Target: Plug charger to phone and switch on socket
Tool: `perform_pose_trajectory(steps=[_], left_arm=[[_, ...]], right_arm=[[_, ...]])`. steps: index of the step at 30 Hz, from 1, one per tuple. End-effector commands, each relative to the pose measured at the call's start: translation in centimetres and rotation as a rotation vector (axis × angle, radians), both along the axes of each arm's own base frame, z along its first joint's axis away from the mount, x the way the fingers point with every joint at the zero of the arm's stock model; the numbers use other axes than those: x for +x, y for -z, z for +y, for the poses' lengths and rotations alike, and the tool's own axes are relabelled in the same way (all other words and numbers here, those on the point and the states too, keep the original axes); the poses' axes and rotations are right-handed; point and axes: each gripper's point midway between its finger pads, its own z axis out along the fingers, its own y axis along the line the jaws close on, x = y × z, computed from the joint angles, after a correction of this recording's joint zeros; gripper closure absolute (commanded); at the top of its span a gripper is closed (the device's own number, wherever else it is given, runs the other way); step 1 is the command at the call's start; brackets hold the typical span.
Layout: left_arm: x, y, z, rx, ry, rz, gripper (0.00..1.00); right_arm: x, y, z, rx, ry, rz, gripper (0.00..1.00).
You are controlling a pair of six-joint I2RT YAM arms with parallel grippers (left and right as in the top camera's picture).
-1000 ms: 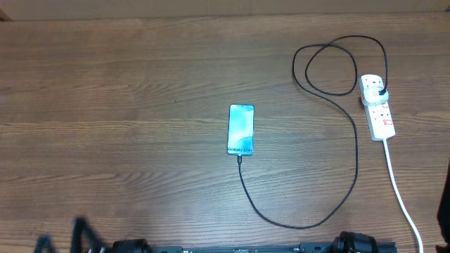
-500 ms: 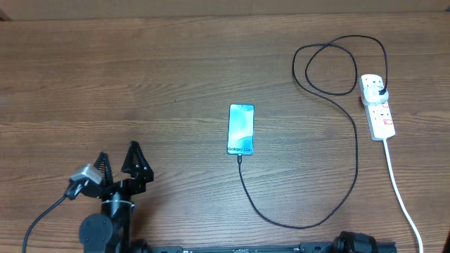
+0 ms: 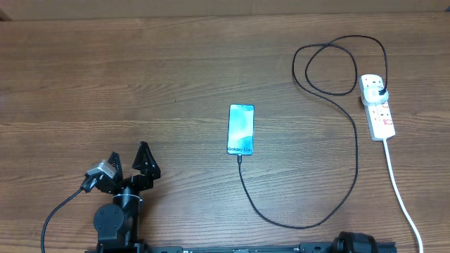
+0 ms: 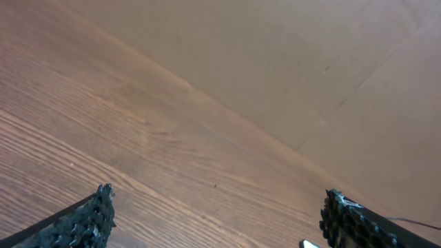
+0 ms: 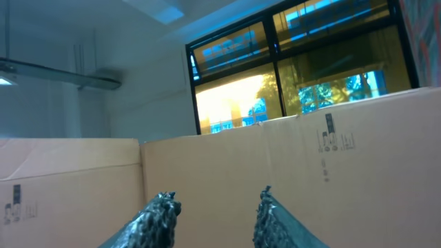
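We see the phone (image 3: 240, 129) in the middle of the table (image 3: 105, 70), the socket (image 3: 377, 107) well apart to its right. The charger (image 3: 355, 169) runs between them, looping just left of the socket.

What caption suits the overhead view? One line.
Left fingers spread open at front-left; charger loops from the phone's near end to the socket at right.

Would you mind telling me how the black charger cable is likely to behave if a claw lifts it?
Probably floppy: the charger cable lies in loose curves and a loop, so it should sag either side of a grip. It looks thin, so likely light. One end meets the phone, so lifting may drag that phone.
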Motion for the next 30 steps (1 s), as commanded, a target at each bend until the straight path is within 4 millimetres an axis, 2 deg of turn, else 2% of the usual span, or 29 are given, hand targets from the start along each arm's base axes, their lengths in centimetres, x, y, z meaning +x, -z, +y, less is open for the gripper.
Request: perform_pose_trajectory(steps=[1,7,11,12,17,21,23,29,30], left_arm=[[0.0,0.0,0.0,0.053,0.005,-0.003,0.01],[0.0,0.1,0.0,0.092,0.010,0.000,0.00],[0.0,0.1,0.0,0.092,0.010,-0.001,0.00],[0.0,0.1,0.0,0.092,0.010,-0.001,0.00],[0.0,0.1,0.0,0.092,0.010,0.000,0.00],[0.0,0.1,0.0,0.092,0.010,0.000,0.00],[0.0,0.1,0.0,0.092,0.010,-0.001,0.00],[0.0,0.1,0.0,0.092,0.010,0.000,0.00],[0.0,0.1,0.0,0.092,0.010,0.000,0.00]], right_arm=[[-1.9,-0.2,0.1,-0.001,-0.010,-0.043,0.54],[-5.7,-0.3,-1.5,0.066,0.071,-0.125,0.51],[-9.7,0.2,-2.7,0.125,0.142,-0.203,0.50],[-10.9,0.5,-2.6,0.127,0.143,-0.226,0.50],[-14.6,1.5,-2.3,0.126,0.133,-0.292,0.47],[-19.4,3.0,-3.4,0.081,0.182,-0.414,0.46],[-20.7,3.5,-3.8,0.092,0.200,-0.441,0.45],[-26.4,6.2,-3.7,0.106,0.199,-0.559,0.33],[-26.6,6.2,-3.8,0.108,0.206,-0.561,0.29]])
